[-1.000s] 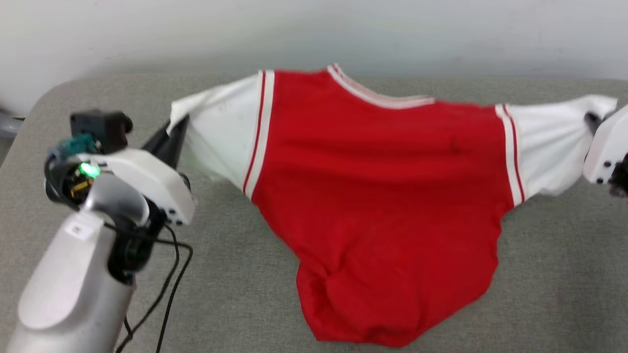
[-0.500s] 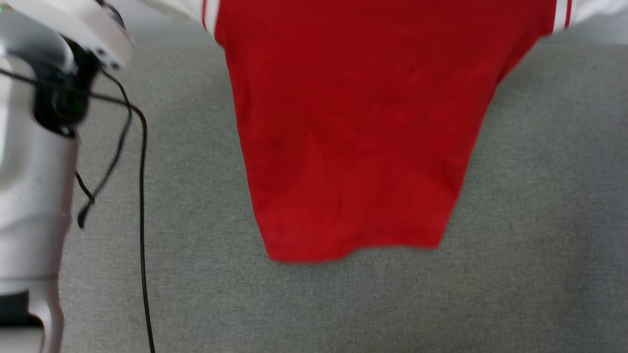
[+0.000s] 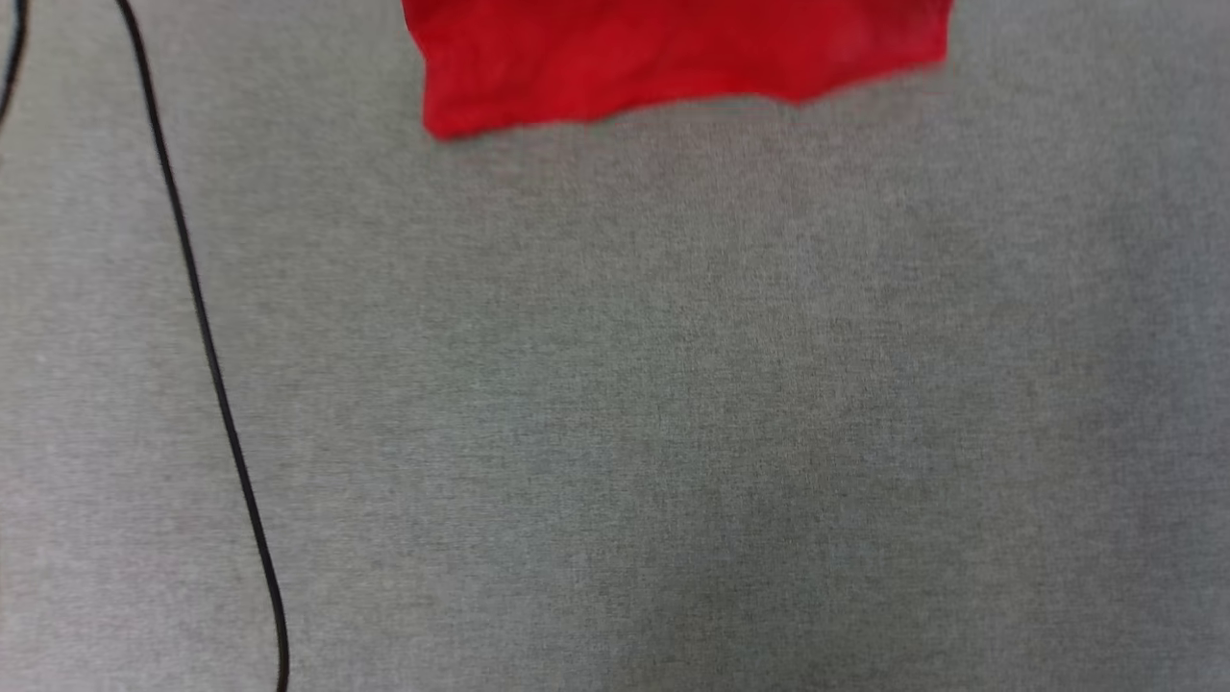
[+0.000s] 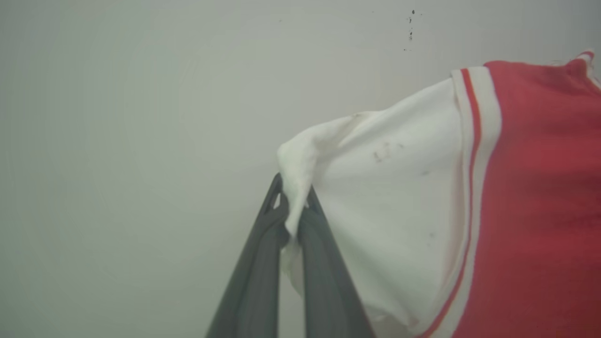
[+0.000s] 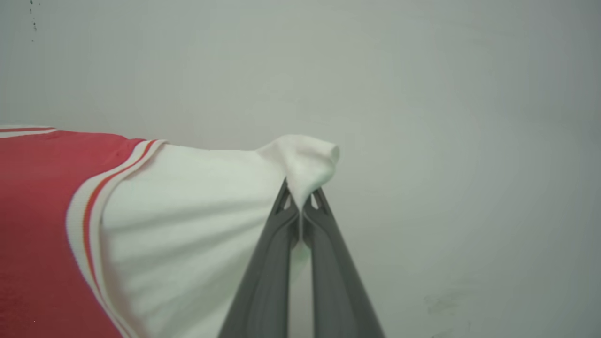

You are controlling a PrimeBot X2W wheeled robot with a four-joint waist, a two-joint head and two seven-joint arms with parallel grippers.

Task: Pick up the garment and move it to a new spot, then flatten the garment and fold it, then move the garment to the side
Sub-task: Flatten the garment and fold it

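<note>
- Wrist views: we see left gripper [image 4: 292, 220] and right gripper [image 5: 300, 211] each clamped on a white sleeve of garment [image 4: 540, 211]
- Head view: we get its red hem, top cut off

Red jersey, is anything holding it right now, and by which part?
Yes, the red jersey is held by its two white sleeve ends: the left gripper is shut on one, and the right gripper on the other.

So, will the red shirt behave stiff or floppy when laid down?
Probably floppy: the garment hangs limp, its sleeve bunching where the left gripper pinches it. Likely light: the right gripper holds its side by a small pinch. It may crumple on landing.
</note>
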